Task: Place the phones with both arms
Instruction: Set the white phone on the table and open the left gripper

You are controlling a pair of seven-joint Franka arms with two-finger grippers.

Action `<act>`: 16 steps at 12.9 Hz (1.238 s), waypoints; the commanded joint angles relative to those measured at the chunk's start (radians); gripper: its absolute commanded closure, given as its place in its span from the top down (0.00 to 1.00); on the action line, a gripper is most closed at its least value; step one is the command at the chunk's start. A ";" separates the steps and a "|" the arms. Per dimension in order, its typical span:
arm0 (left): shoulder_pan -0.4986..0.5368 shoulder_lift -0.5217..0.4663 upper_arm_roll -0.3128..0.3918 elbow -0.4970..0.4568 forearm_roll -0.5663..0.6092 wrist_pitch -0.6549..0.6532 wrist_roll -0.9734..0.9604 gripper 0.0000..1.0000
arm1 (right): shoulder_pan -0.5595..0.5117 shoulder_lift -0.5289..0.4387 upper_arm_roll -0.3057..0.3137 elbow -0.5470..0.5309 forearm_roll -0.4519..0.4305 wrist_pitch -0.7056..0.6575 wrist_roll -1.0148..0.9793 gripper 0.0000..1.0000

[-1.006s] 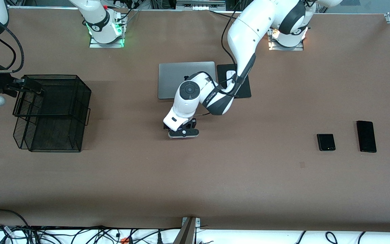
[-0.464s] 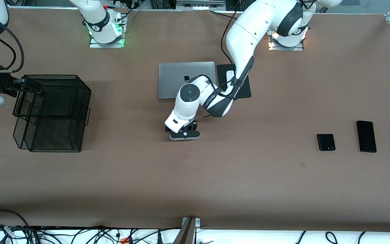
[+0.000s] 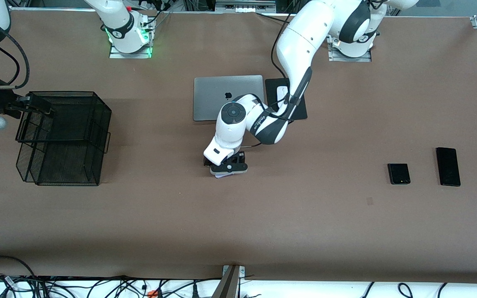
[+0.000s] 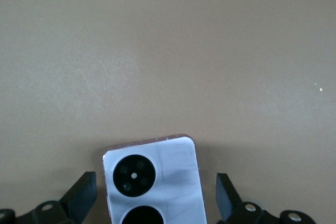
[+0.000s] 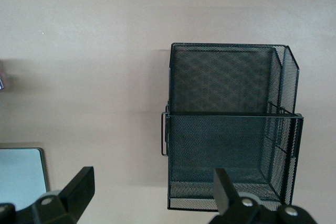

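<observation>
Front view: the left gripper is lowered over the small squarish white-lilac phone on the brown table, nearer the camera than the grey laptop. Apart, toward the left arm's end, a small squarish black phone and a long black slab phone are seen.

Left wrist view: the fingers are spread wide on either side of the white-lilac phone, clear of it.

Right wrist view: the right gripper is held released above a black wire-mesh basket.

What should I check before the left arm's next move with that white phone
1. White-lilac phone lies between the left gripper fingers: ok.
2. Fingers closed on it: not ok, gaps show on both sides.
3. Phone lifted or on the table: on the table.
4. Mesh basket stands unobstructed at the right arm's end: ok.
5. Right gripper open and waiting by the basket: ok.
6. Small black phone and long black phone not yet placed: not ok.
</observation>
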 commanded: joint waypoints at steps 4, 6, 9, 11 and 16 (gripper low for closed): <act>0.116 -0.222 0.039 0.008 -0.011 -0.224 0.040 1.00 | 0.000 0.017 0.007 0.013 -0.004 -0.015 0.001 1.00; 0.208 -0.306 0.039 0.002 -0.011 -0.343 0.103 1.00 | 0.010 0.055 0.016 0.013 0.000 -0.014 -0.008 1.00; 0.351 -0.395 0.037 -0.002 -0.011 -0.575 0.287 1.00 | 0.094 0.146 0.017 0.039 0.028 0.017 0.004 1.00; 0.458 -0.478 0.037 -0.073 -0.011 -0.681 0.477 1.00 | 0.184 0.244 0.017 0.093 0.034 0.034 0.035 1.00; 0.698 -0.604 0.037 -0.299 0.051 -0.659 0.842 1.00 | 0.396 0.466 0.017 0.242 0.039 0.159 0.237 1.00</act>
